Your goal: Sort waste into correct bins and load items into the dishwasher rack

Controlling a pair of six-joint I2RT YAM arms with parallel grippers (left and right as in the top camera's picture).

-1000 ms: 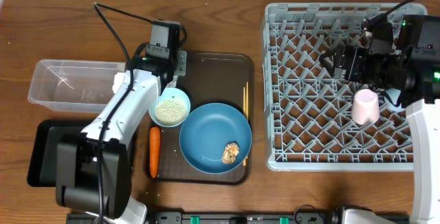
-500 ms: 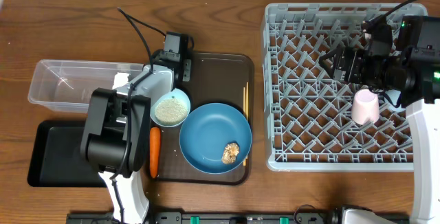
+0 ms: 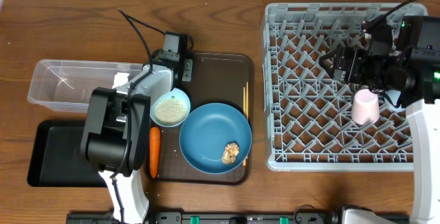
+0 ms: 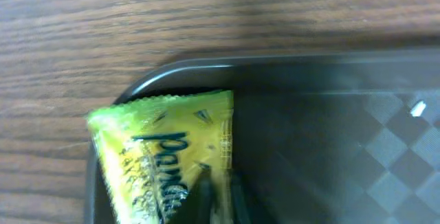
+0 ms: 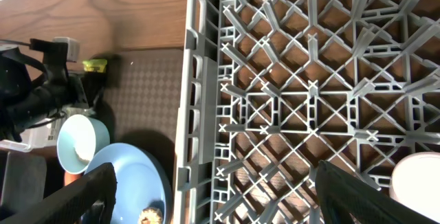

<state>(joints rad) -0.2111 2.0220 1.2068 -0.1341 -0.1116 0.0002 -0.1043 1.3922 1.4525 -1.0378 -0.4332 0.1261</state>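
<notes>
My left gripper (image 3: 176, 64) is over the far left corner of the brown serving tray (image 3: 227, 62). In the left wrist view it (image 4: 221, 198) is shut on the edge of the crumpled yellow-green wrapper (image 4: 163, 152), which lies in that corner. The small bowl (image 3: 170, 107) holds rice. The blue plate (image 3: 210, 135) holds a brown food lump (image 3: 231, 152). The carrot (image 3: 155, 152) and the chopsticks (image 3: 245, 117) lie on the tray. My right gripper (image 3: 335, 58) hangs wide open and empty over the grey rack (image 3: 302, 152), which also fills the right wrist view (image 5: 206, 114). The pink cup (image 3: 364, 106) stands in the rack.
The clear tub (image 3: 65, 83) stands left of the tray, with the black tray (image 3: 51, 155) in front of it. My left arm crosses the tub's right end. A light blue cup is partly in view beside the pink cup.
My left arm has folded and its gripper has shifted a little to the right and nearer, onto the tray corner. The right arm and the pink cup have not moved.
</notes>
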